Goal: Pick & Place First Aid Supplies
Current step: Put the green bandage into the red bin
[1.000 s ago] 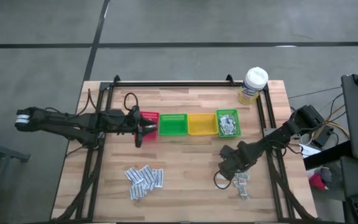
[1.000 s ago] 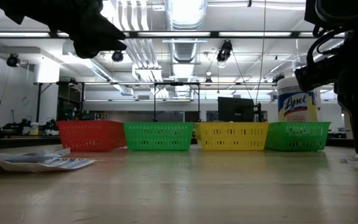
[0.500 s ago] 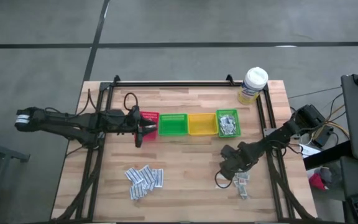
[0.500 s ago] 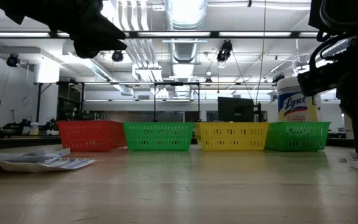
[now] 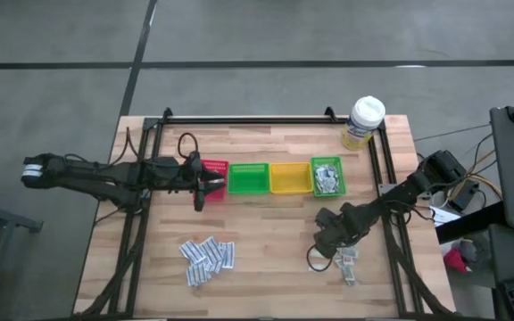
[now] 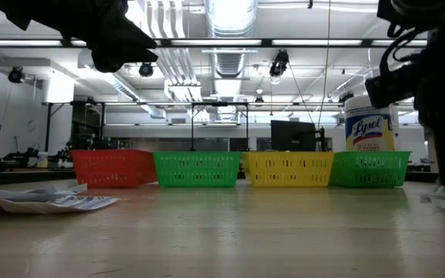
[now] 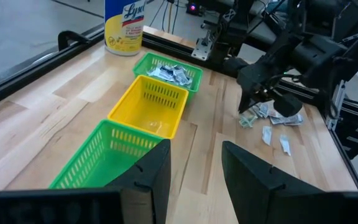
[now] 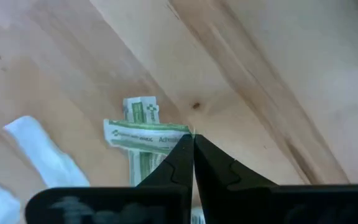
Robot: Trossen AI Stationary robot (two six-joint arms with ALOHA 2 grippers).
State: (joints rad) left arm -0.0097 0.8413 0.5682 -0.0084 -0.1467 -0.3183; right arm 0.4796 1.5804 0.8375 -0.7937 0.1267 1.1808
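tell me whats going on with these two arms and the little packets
The right gripper is down at a small scatter of sachets on the table's right side and has shut on a pale green sachet. The left gripper hangs open near the red bin, waiting. One green bin already holds packets; a pile of white-blue sachets lies unsorted on the left.

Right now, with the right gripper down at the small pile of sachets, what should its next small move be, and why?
Probably a short, straight lift. The right gripper has its fingers shut at the edge of a green-and-white sachet on the table, so raising it would show whether the sachet comes along. Then it could go to a bin; which bin is unclear.
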